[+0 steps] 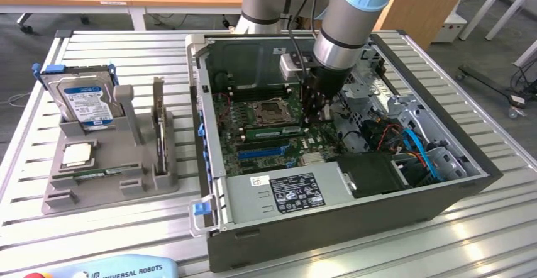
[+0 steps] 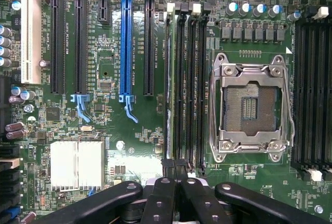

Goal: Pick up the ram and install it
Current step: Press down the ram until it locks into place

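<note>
A slatted aluminium desk (image 1: 470, 227) is carrying everything. Off the exterior view's left of the open computer case (image 1: 336, 227), a matte grey moulded holder (image 1: 109, 193) is propping up a hard drive (image 1: 84, 102) with a blue-and-white label, and a square silver processor chip (image 1: 77, 154) is lying in a recess below it. In front of the case, a pale blue pendant (image 1: 117, 270) is showing the words "UNIVERSAL ROBOTS". Inside the case, a grey metal box is wearing a black-and-white label (image 1: 293, 193) whose writing is too small to read. The arm is reaching down into the case, with the gripper (image 1: 315, 111) hanging just above the green board. The wrist view is giving the detail hidden from outside: a white slot (image 2: 30, 37), a glossy blue slot (image 2: 126, 42), a ribbed silver heat sink (image 2: 77, 164), then the ram (image 2: 168, 79) standing on edge as a thin green line in a black memory slot inside the case, beside the steel-framed processor socket (image 2: 251, 107). The black fingers of the gripper (image 2: 175, 169) are pressing together over the ram's near end; whether they are pinching it I cannot tell.
</note>
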`<state>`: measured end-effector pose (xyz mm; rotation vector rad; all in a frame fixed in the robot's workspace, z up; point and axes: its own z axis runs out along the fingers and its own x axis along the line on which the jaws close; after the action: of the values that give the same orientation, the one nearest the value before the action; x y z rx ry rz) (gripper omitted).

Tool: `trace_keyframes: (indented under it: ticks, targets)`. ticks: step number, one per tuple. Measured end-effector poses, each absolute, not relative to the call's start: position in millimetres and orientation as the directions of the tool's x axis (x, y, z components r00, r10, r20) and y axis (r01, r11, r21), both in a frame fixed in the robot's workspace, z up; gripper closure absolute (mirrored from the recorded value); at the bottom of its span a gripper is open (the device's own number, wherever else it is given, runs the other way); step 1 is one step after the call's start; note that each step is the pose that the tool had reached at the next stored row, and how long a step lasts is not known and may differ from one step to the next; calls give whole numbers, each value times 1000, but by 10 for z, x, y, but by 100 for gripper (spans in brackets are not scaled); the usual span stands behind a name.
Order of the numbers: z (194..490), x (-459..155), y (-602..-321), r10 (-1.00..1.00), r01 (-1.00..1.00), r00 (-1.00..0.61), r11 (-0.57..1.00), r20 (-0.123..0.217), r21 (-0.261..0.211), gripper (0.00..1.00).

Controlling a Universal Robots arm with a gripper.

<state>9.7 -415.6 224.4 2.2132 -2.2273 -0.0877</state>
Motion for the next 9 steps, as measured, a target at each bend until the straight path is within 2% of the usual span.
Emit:
trace_keyframes:
  ticks: [9]
  targets:
    - [2383, 97, -4158, -999, -999, -7, 6, -38, 40, 90]
